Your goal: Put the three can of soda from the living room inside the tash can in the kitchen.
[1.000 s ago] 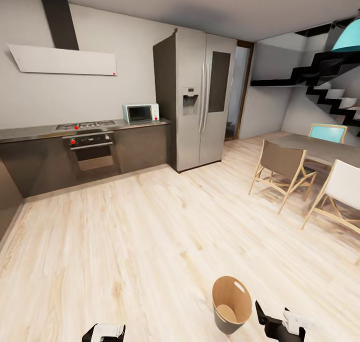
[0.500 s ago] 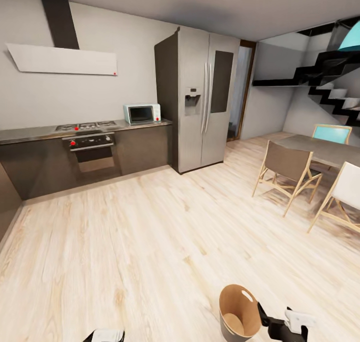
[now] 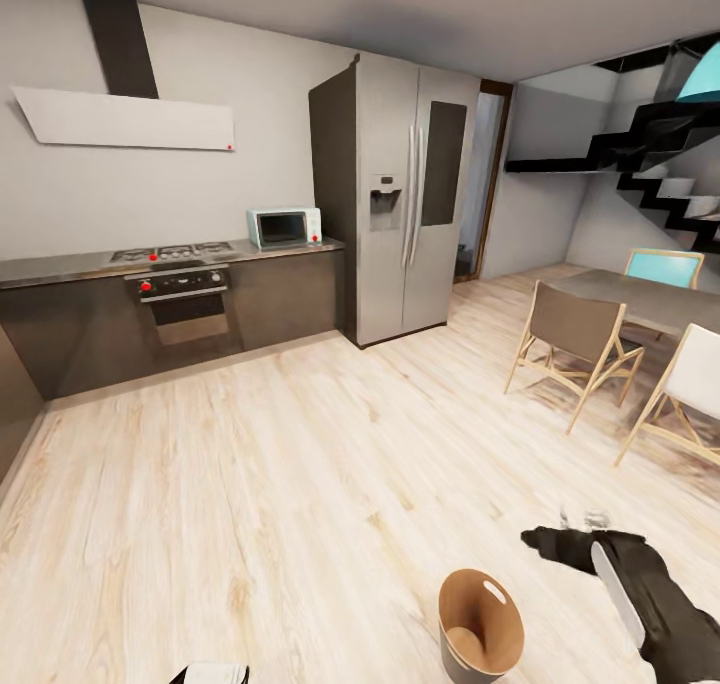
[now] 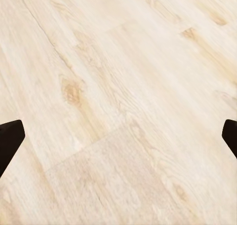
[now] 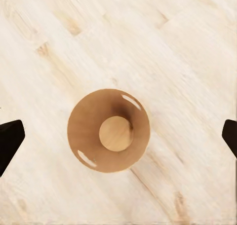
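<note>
Right now your right hand point(image 3: 582, 517) hangs above the wood floor point(image 3: 300, 484), just to the right of and a little beyond the trash can point(image 3: 481, 627), with the dark forearm reaching in from the near right corner. Your right wrist camera looks straight down into the can point(image 5: 108, 130): its orange-brown inner wall and round bottom show, with no cans inside, and the two dark fingertips point(image 5: 10, 138) sit at opposite edges of that picture, well apart, gripping nothing. Your left hand point(image 4: 118, 136) is spread just as wide over bare floor planks, also without a load; in the head view only a white and black bit of it point(image 3: 212, 673) peeks in at the near edge, left of the can.

The trash can stands upright on the floor near you, its grey outer wall tapering downward. Farther out, a dark kitchen counter point(image 3: 70, 262) runs along the far left wall, carrying a gas hob point(image 3: 172, 252) and a microwave point(image 3: 284, 227), with an oven point(image 3: 186, 304) below and a range hood point(image 3: 125, 121) above. A steel fridge point(image 3: 400, 199) stands to their right. Dining chairs point(image 3: 575, 339) and a dining table point(image 3: 650, 302) sit at far right, beneath a black staircase point(image 3: 660, 164).
</note>
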{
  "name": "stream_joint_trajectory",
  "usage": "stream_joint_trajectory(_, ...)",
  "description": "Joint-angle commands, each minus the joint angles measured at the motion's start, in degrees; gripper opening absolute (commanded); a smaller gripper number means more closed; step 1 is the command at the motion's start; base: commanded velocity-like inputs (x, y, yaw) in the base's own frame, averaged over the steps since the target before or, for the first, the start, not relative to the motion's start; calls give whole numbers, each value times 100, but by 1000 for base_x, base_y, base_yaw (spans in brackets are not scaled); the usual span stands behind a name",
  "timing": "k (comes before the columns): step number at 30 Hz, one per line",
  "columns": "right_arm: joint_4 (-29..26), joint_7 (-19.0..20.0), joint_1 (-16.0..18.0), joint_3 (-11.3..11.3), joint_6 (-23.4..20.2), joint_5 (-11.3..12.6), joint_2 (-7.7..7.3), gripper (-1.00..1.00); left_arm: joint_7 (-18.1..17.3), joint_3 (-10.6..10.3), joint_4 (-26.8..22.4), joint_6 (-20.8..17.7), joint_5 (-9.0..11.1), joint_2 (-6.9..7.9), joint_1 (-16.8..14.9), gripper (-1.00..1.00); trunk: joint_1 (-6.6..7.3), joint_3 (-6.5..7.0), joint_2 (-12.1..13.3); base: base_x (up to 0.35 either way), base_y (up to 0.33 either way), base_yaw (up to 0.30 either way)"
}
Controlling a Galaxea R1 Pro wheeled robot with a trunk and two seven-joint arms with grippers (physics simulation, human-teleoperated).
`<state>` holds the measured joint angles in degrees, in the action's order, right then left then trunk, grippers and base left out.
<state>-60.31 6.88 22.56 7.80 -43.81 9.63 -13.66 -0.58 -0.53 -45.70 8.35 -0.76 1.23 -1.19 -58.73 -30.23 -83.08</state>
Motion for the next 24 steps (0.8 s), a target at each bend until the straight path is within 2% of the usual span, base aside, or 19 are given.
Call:
stream_joint_trajectory(1, 143, -6, 231, -3, -233, -2, -39, 100, -1, 1, -1, 0, -1, 0, 0, 100, 0, -1, 0, 0, 0, 0)
stream_joint_trajectory(4, 630, -26, 871, -15, -757, -11, -130, 100, -2, 1, 1, 0, -6, 1, -2, 100, 0, -1, 0, 0, 0, 0)
stream_joint_trajectory(5, 1217, -39, 1459, -62, -1086, -108, -215, 100, 2, 1, 19, 7, -8, 5, -3, 100, 0, -1, 0, 0, 0, 0)
stream_joint_trajectory(7, 1647, -38, 1820, -183, -1232, -276, -257, 100, 3, 1, 36, 11, -4, 6, -3, 100, 0, -1, 0, 0, 0, 0)
stream_joint_trajectory(8, 2116, -27, 2152, -378, -1344, -499, -280, 100, 4, 1, 48, 13, -1, 7, -3, 100, 0, -1, 0, 0, 0, 0)
stream_joint_trajectory(9, 2366, -20, 2307, -481, -1385, -609, -286, 100, 3, 1, 53, 14, 0, 8, -3, 100, 0, -1, 0, 0, 0, 0)
stream_joint_trajectory(10, 2882, -8, 2614, -644, -1440, -786, -298, 100, 1, 1, 59, 15, 2, 8, -4, 100, 0, -1, 0, 0, 0, 0)
stream_joint_trajectory(11, 3142, -3, 2772, -701, -1457, -851, -304, 100, 0, 1, 61, 15, 3, 8, -4, 100, 0, -1, 0, 0, 0, 0)
stream_joint_trajectory(12, 3832, 6, 3234, -814, -1486, -984, -320, 100, -2, -4, 66, 16, 0, 7, -4, 100, 0, -1, 0, 0, 0, 0)
stream_joint_trajectory(17, 4418, 9, 3667, -899, -1521, -1086, -300, 100, -3, -7, 69, 17, -2, 2, -4, 100, 0, -1, 0, 0, 0, 0)
stream_joint_trajectory(24, 4648, 4, 3857, -948, -1560, -1111, -246, 100, 3, -10, 67, 10, 7, -5, -4, 100, 0, -1, 0, 0, 0, 0)
